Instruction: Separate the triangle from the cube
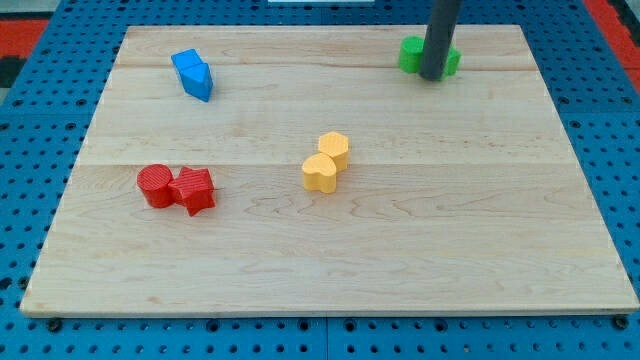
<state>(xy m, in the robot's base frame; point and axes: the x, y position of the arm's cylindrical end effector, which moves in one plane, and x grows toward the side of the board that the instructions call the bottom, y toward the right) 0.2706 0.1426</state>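
Note:
Two blue blocks touch each other at the view's upper left: a cube-like one (185,66) and a wedge-like triangle (202,83) just below and to its right. Their exact outlines are hard to tell apart. My tip (433,77) rests on the board at the view's upper right, far from the blue pair. It stands in front of the green blocks (409,55) and partly hides them.
A red cylinder (154,185) and a red star (194,190) touch at the view's left. Two yellow blocks (334,149) (319,174) touch near the middle. The wooden board (480,250) lies on a blue pegboard surface.

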